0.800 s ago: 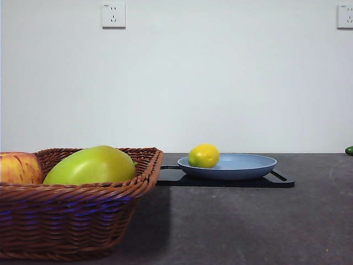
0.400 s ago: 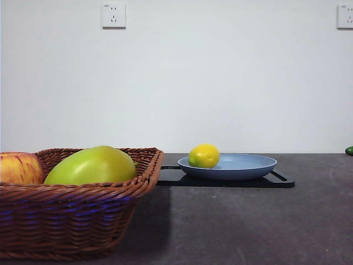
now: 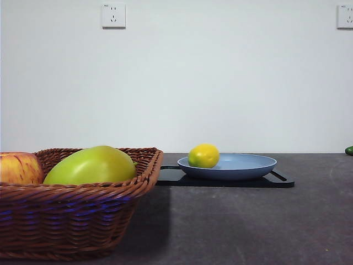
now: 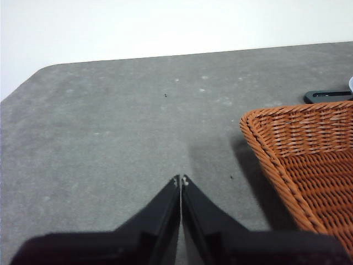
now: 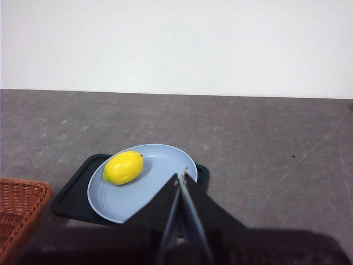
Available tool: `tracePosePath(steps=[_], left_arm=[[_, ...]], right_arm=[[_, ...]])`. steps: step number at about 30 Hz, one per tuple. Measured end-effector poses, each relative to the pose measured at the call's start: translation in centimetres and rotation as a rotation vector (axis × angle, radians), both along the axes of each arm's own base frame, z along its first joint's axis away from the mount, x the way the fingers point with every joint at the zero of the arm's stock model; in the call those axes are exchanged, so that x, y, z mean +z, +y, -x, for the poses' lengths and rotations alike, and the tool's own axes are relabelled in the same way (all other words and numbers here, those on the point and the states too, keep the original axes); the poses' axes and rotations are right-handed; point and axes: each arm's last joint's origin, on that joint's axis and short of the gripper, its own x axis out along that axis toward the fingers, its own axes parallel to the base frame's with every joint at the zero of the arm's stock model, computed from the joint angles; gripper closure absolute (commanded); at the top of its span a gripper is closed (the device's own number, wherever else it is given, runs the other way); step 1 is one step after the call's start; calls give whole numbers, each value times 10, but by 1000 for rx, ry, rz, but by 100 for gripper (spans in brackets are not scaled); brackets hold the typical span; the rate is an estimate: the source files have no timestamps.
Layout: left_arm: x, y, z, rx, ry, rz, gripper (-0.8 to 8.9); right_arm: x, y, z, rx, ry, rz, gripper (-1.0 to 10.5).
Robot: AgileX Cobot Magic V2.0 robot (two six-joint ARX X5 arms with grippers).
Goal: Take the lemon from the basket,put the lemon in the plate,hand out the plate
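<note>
The yellow lemon (image 3: pixel 204 155) (image 5: pixel 123 167) lies on the left part of the light blue plate (image 3: pixel 242 165) (image 5: pixel 160 165), which rests on a black tray (image 3: pixel 276 181) (image 5: pixel 74 190). The brown wicker basket (image 3: pixel 71 221) (image 4: pixel 309 160) stands near and to the left. My right gripper (image 5: pixel 183 175) is shut and empty, held high, well short of the plate on the near side. Beside a corner of the basket, over bare table, my left gripper (image 4: pixel 181 179) is shut with nothing in it. Neither arm shows in the front view.
A big green fruit (image 3: pixel 91 165) and a red-yellow apple (image 3: pixel 19 168) lie in the basket. A small green thing (image 3: pixel 349 150) sits at the far right table edge. The grey table (image 3: pixel 248 221) runs to a white wall with two sockets.
</note>
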Motion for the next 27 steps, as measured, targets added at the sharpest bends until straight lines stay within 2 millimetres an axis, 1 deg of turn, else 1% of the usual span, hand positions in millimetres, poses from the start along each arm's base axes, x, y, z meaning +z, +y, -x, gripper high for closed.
tracePosePath(steps=[23, 27], left_arm=[[0, 0, 0, 2, 0, 14, 805], [0, 0, 0, 2, 0, 15, 805]], right_arm=[[0, 0, 0, 0, 0, 0, 943], [1, -6, 7, -12, -22, 44, 943]])
